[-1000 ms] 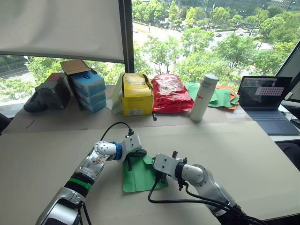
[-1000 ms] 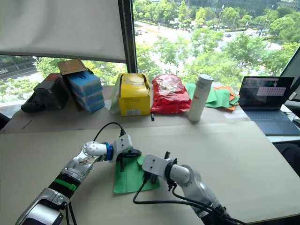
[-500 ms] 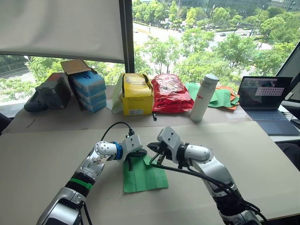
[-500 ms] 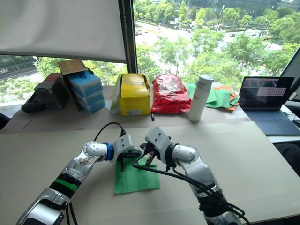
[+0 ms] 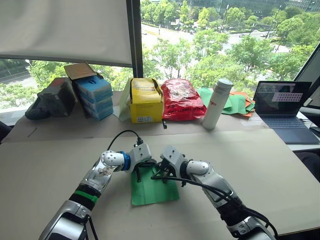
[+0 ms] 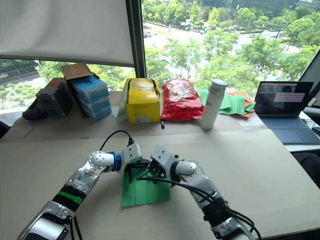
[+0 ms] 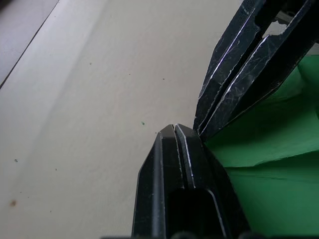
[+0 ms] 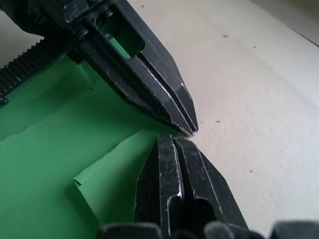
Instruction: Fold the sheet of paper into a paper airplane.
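The sheet of paper lies flat on the table, bright green, with a crease down its middle and a small curled flap near its far edge. My left gripper is shut, its tip down near the middle of the sheet's far edge. My right gripper is shut too and comes in from the right. In the wrist views the two tips almost touch at the paper's edge, where the green meets the bare table. Neither gripper has paper between its fingers.
Along the back of the table stand blue boxes, a yellow box, a red bag, a white bottle, a pile of green and orange papers and an open laptop.
My right gripper rose from the sheet's near right part, swung toward the far edge, then came down tip to tip with the left gripper. The left arm and the sheet stayed put.
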You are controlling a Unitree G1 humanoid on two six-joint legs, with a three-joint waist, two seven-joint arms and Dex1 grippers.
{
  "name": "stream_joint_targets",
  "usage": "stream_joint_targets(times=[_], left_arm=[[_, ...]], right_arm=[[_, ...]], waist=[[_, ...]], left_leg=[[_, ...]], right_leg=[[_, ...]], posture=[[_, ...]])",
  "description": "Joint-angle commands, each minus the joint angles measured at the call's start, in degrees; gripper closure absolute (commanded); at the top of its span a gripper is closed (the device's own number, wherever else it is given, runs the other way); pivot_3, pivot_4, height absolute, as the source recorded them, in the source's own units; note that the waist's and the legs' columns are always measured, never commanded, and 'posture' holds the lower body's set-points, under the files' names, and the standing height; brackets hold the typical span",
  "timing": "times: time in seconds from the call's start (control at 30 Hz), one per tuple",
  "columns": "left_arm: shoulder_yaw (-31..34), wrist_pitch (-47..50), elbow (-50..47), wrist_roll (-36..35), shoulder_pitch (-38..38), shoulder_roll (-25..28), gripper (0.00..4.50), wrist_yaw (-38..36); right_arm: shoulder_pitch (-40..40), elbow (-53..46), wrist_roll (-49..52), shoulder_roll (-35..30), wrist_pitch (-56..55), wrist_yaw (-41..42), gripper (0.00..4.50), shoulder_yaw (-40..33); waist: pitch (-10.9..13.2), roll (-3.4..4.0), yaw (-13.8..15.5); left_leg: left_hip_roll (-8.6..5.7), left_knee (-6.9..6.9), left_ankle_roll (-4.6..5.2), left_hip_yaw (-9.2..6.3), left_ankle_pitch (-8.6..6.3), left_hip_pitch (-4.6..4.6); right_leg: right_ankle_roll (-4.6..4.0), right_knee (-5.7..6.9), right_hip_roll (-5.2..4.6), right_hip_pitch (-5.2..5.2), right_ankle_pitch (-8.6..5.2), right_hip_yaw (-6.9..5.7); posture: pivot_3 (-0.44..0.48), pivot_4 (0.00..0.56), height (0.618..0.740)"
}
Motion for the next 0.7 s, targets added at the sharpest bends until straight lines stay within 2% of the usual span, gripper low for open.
stream_joint_targets(times=[0.03, 0.33, 0.7], left_arm=[[-1.13, 2.29, 1.56, 2.35, 1.69, 0.56, 4.5, 0.34], [-1.0, 2.49, 0.87, 2.48, 2.07, 0.58, 4.5, 0.31], [-1.1, 2.84, 0.15, 2.43, 2.55, 0.9, 4.5, 0.21]], right_arm=[[-0.81, 1.67, -1.41, -0.23, 1.51, 0.35, 4.49, 2.3], [-0.68, 3.61, -1.85, -0.79, 7.47, 0.55, 4.49, 3.56], [2.54, -2.62, -0.72, -4.47, 10.61, 1.75, 4.49, 3.5]], waist=[[0.0, 0.0, 0.0], [-0.12, 0.05, -0.04], [-0.15, 0.06, 0.02]], left_leg=[[0.0, -0.01, 0.0, 0.0, 0.0, 0.01], [0.01, -0.06, 0.0, 0.0, 0.0, 0.13], [0.01, -0.07, 0.04, 0.0, -0.03, 0.13]], right_leg=[[0.0, 0.01, 0.0, 0.0, 0.0, 0.0], [0.0, 0.02, -0.03, 0.06, 0.0, 0.04], [0.0, -0.01, -0.11, 0.07, 0.0, 0.06]], posture=[[0.0, 0.15, 0.74], [0.0, 0.15, 0.74], [0.0, 0.15, 0.74]])
